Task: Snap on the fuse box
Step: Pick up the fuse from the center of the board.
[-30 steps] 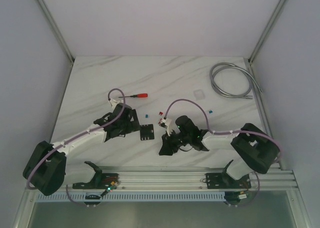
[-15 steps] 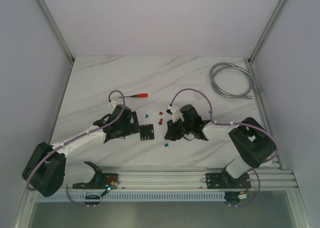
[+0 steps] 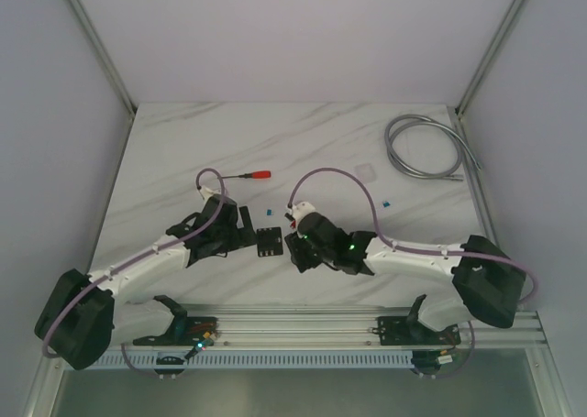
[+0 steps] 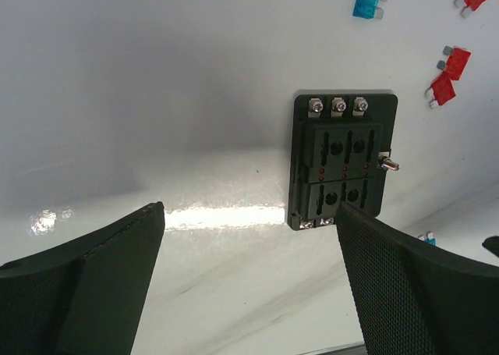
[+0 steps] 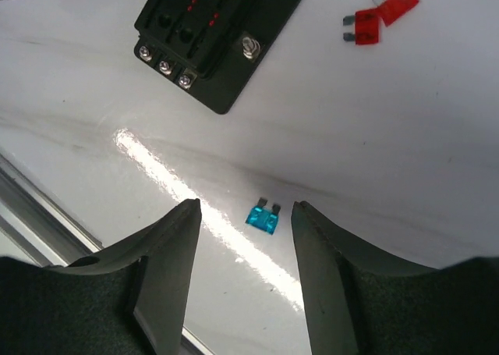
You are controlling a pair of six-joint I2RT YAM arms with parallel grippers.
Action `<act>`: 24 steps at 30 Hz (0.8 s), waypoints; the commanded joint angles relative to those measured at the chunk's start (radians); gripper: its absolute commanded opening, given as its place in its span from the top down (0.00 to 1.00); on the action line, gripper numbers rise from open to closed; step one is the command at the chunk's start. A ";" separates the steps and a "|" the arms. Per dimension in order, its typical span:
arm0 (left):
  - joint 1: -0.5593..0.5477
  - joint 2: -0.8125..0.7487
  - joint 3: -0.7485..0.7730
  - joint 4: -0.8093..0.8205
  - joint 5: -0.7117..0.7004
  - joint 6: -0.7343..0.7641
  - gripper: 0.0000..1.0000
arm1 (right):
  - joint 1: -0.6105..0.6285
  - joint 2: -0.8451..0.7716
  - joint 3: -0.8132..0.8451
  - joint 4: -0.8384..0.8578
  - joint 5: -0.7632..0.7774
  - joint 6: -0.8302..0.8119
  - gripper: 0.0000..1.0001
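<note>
The fuse box (image 3: pixel 268 242) lies slots-up, long axis roughly near-far, on open surface (image 3: pixel 275 142) between the wide, released left end effector (image 4: pixel 248 211) and the released right end effector (image 5: pixel 245 207), which hangs over a blue fuse (image 5: pixel 263 217).

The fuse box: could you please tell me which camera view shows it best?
The left wrist view: the fuse box lies nearly whole and face on, slots and screws sharp. The right wrist view crops it at the top edge; the top external view shows only a small dark square.
</note>
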 commanded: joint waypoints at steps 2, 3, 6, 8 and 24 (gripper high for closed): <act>0.005 -0.024 -0.017 0.020 0.005 -0.007 0.00 | 0.111 0.061 0.075 -0.183 0.327 0.200 0.43; 0.005 -0.027 -0.020 0.023 0.007 -0.009 0.00 | 0.125 0.073 0.083 -0.192 0.342 0.226 0.43; 0.013 -0.031 -0.036 0.034 0.014 -0.012 0.00 | 0.149 0.120 0.108 -0.214 0.374 0.286 0.44; 0.025 -0.035 -0.050 0.045 0.027 -0.015 0.00 | 0.153 0.134 0.117 -0.220 0.374 0.308 0.45; 0.091 -0.061 -0.101 0.086 0.100 -0.019 0.00 | 0.158 0.244 0.179 -0.300 0.355 0.379 0.61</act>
